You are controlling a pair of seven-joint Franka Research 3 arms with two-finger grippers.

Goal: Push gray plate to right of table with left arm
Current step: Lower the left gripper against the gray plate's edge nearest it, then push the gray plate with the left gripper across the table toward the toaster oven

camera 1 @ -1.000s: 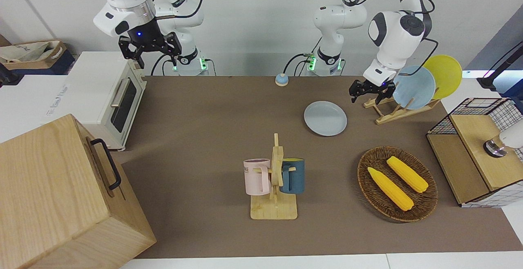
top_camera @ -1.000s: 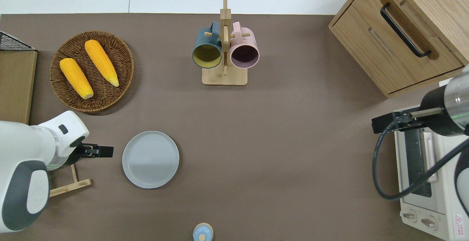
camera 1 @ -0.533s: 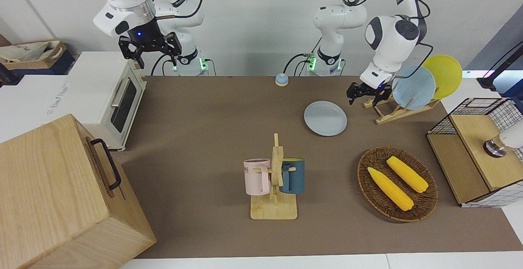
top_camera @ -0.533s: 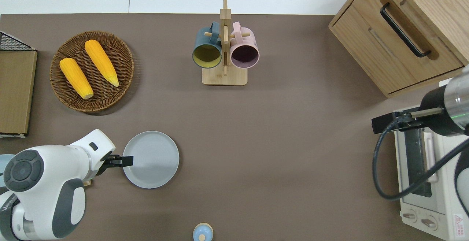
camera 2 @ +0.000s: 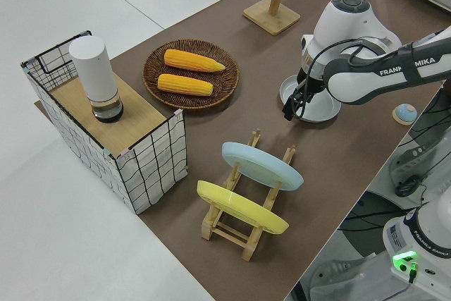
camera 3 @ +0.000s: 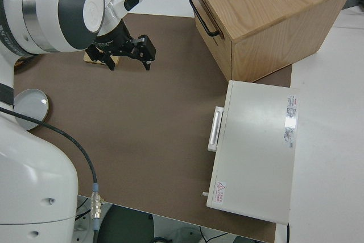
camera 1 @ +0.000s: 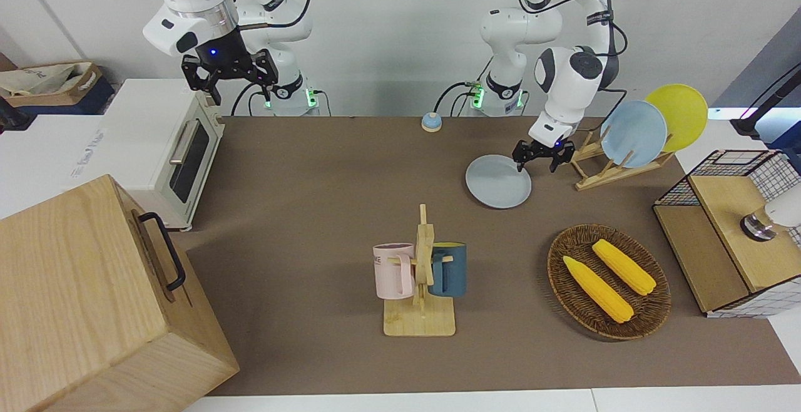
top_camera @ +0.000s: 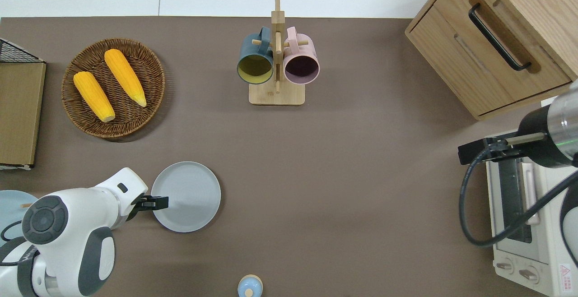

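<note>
The gray plate (camera 1: pixel 497 181) lies flat on the brown table (camera 1: pixel 313 168), toward the left arm's end; it also shows in the overhead view (top_camera: pixel 187 196) and the left side view (camera 2: pixel 318 101). My left gripper (camera 1: pixel 536 166) is open and low at the plate's rim on the side toward the dish rack. In the overhead view my left gripper (top_camera: pixel 154 203) has one finger over the rim and the other off the plate. I cannot tell whether it touches the plate. My right gripper (camera 1: pixel 229 80) is open, empty and parked.
A wooden dish rack (camera 1: pixel 610 171) holds a sky-blue plate (camera 1: pixel 633 133) and a yellow plate (camera 1: pixel 679 116) beside the left gripper. A wicker basket (camera 1: pixel 651 312) with two corn cobs, a mug rack (camera 1: pixel 420 287), a small blue bell (camera 1: pixel 430 123), a toaster oven (camera 1: pixel 156 143) and a wooden cabinet (camera 1: pixel 94 299) stand around.
My left gripper has moved from the dish rack to the gray plate's rim and come lower. The plate has not moved. The right arm is still.
</note>
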